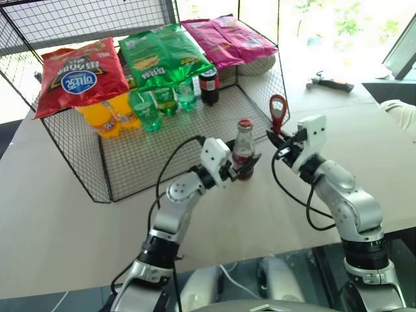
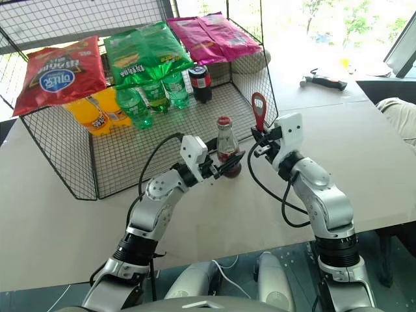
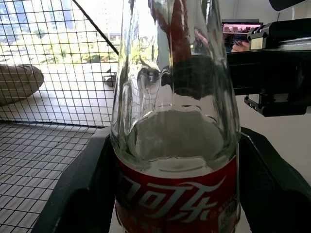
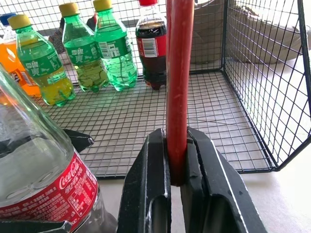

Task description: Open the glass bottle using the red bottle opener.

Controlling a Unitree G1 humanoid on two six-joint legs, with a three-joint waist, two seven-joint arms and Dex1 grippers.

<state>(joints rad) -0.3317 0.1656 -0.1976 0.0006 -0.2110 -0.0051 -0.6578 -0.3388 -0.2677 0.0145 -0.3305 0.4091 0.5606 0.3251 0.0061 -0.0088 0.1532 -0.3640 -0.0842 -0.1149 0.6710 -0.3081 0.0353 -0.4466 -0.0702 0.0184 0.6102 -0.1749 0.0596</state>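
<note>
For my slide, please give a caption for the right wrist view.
Right claw shut on the red bottle opener, beside the glass bottle, with drinks in the wire basket behind.

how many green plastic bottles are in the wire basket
3. They stand in a row near the back of the wire basket, under the green snack bags: left one, middle one, right one beside the dark cola bottle. More may hide behind the bags.

Bright daylight from the far windows washes out the background; the close glass bottle (image 3: 175, 121) shows reflections.
</note>
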